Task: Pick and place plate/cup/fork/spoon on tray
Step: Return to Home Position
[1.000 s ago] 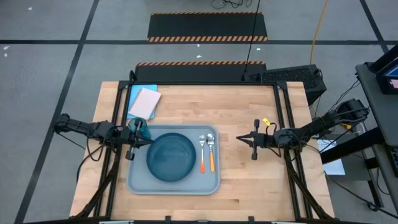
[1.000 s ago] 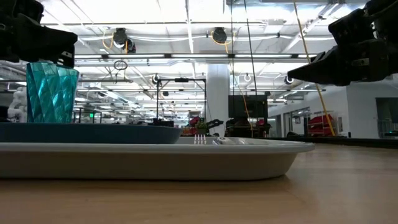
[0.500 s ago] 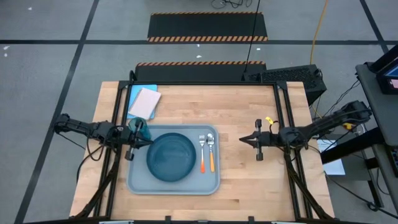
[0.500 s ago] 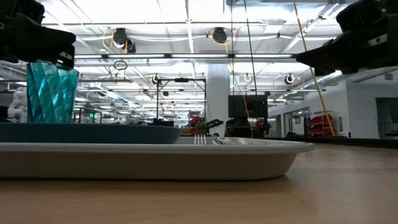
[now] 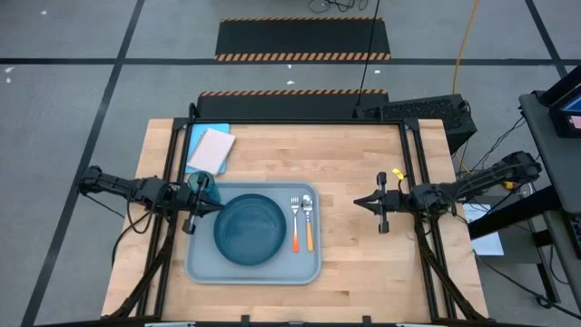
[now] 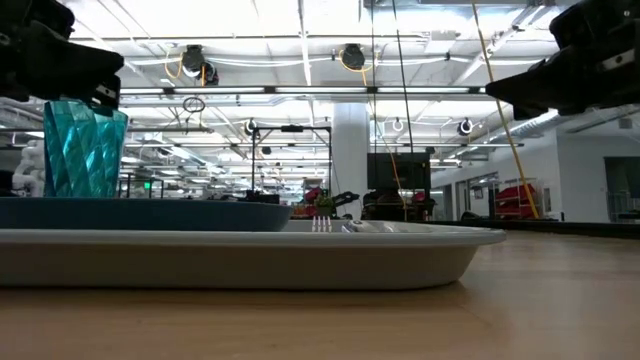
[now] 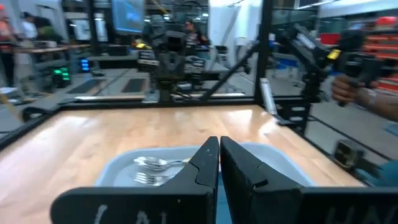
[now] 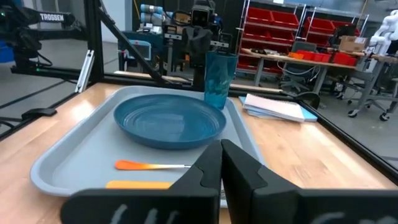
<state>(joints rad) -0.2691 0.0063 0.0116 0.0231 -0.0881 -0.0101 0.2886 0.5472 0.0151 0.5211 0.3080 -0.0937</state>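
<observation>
The pale grey-blue tray (image 5: pixel 204 263) lies left of the table's middle. On it rest the dark teal plate (image 5: pixel 250 229), the fork (image 5: pixel 295 224) with the red-orange handle and the spoon (image 5: pixel 309 223) with the lighter orange handle, side by side right of the plate. The translucent teal cup (image 5: pixel 201 185) stands upright at the tray's far left corner, also in the right wrist view (image 8: pixel 219 79). My left gripper (image 5: pixel 220 208) is shut and empty, high above the plate's left rim beside the cup. My right gripper (image 5: pixel 356 203) is shut and empty, above bare table right of the tray.
A flat blue-and-pink rectangle (image 5: pixel 209 150) lies at the table's far left. Black frame posts run along the left (image 5: pixel 168 154) and right (image 5: pixel 419 163) sides. Bare wood (image 5: pixel 363 263) shows right of the tray.
My right gripper has drawn back toward the table's right edge, away from the tray, and risen a little, staying shut. The left gripper and everything on the tray have kept still.
</observation>
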